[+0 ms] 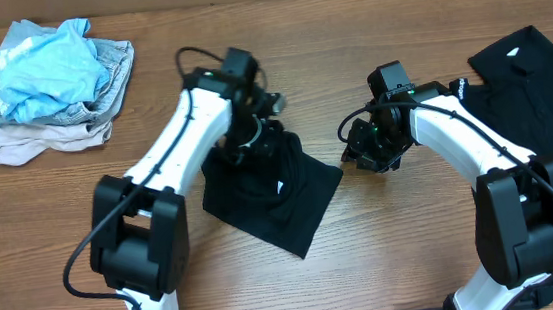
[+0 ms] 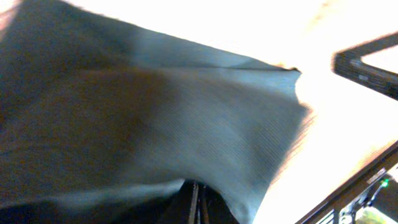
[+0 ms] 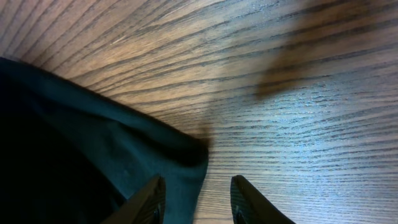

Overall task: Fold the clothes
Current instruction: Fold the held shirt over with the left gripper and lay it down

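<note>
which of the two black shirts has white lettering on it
The collared black shirt at the far right of the overhead view: white lettering on its chest. The plain black shirt in the middle shows only a small white label.

A: Overhead looks straight down, far enough back to take in much of the worktop [image 1: 367,268].
B: And the wrists?
A: Left sits tight against the folded black shirt [image 2: 155,112]. Right skims low, sharing that shirt's edge.
</note>
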Controlling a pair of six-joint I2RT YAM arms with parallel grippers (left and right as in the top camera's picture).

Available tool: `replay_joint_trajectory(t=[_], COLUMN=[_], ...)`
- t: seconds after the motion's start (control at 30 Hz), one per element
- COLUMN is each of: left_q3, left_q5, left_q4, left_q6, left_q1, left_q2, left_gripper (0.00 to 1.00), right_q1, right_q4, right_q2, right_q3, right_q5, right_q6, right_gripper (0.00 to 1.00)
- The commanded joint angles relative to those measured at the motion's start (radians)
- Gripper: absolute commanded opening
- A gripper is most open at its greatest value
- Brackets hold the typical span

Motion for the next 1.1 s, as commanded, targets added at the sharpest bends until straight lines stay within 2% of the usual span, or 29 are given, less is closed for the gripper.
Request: replay_joint_trajectory(t=[0.0, 0.07, 0.17, 0.3, 0.47, 0.53, 0.67, 0.83, 1.07], left_q3=[0.019, 0.019, 0.019, 0.024, 0.016, 0.01, -0.018, -0.051, -0.002], left_q5=[-0.084, -0.047, 0.058, -0.199, -0.195, -0.129, 0.02, -0.029, 0.059], left_q4=[-0.023, -0.024, -0.032, -0.086, -0.022, -0.001, 0.081, 0.149, 0.113], left_q6=[-0.032, -0.027, 0.042, -0.032, -0.027, -0.006, 0.01, -0.029, -0.012], left_q1=[-0.009, -0.005, -0.002, 0.023, 0.076, 0.073, 0.011, -0.105, -0.184], left_q2=[-0.019, -0.019, -0.019, -0.019, -0.017, -0.016, -0.016, -0.008, -0.005], left_gripper=[0.07, 0.05, 0.04, 0.04, 0.04, 0.04, 0.04, 0.04, 0.04], right_q1=[-0.001, -0.001, -0.001, -0.001, -0.001, -0.001, -0.001, -0.001, -0.002], right_q4=[0.001, 0.0, 0.001, -0.001, 0.006, 0.008, 0.008, 0.001, -0.004], right_q2=[-0.014, -0.014, -0.014, -0.014, -0.014, -0.014, -0.014, -0.014, -0.014], right_q3=[-0.003, -0.003, -0.003, -0.003, -0.003, -0.003, -0.003, -0.003, -0.003], right_q5=[0.002, 0.002, 0.003, 0.003, 0.002, 0.002, 0.002, 0.003, 0.01], right_q6=[-0.026, -0.051, -0.06, -0.06, -0.06, -0.06, -0.06, -0.06, -0.06], right_gripper=[0.38, 0.38, 0.41, 0.42, 0.42, 0.42, 0.42, 0.42, 0.44])
